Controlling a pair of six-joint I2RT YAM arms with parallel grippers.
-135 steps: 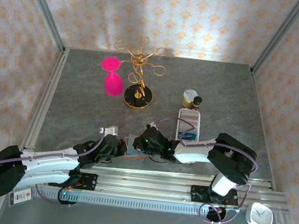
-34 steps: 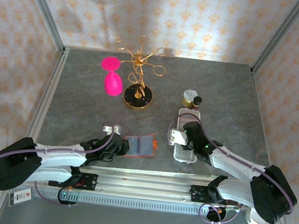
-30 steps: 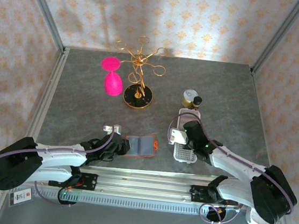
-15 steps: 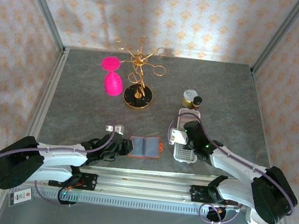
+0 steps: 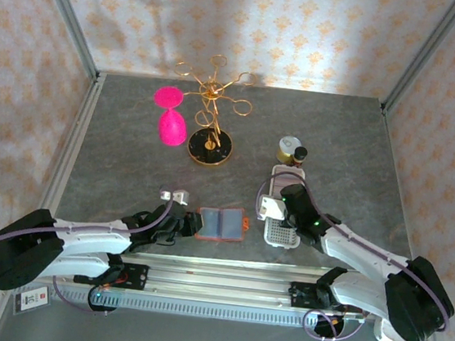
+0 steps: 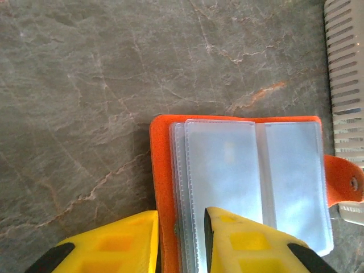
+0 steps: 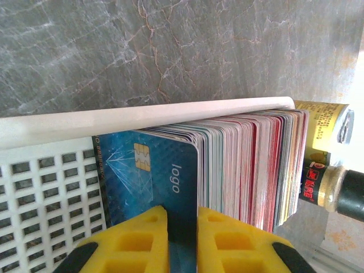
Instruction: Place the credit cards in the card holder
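Note:
The card holder (image 6: 227, 182) lies open on the grey table, orange-red cover down and clear grey-blue pockets up; in the top view the holder (image 5: 223, 223) sits near the front rail. My left gripper (image 6: 181, 244) is part open at its left edge, cover and pocket leaves between the yellow fingers. The credit cards (image 7: 250, 159) stand packed on edge in the far end of the long white slotted tray (image 7: 45, 187). My right gripper (image 7: 182, 239) is part open at the front blue card (image 7: 148, 170), which has a gold chip and the word "logo". From above, the right gripper (image 5: 287, 209) hangs over the tray (image 5: 279, 234).
A small yellow-labelled bottle (image 7: 324, 170) and a jar (image 5: 289, 149) stand just beyond the tray's far end. A gold wire stand on a black base (image 5: 208, 148) and a pink glass (image 5: 169, 123) stand at the back left. A white clock (image 5: 396, 330) sits at the front right, outside the rail.
The left gripper has dragged the open card holder a little to the right. The right arm has stayed over the tray since one second ago; 4.5 s ago it was at the holder.

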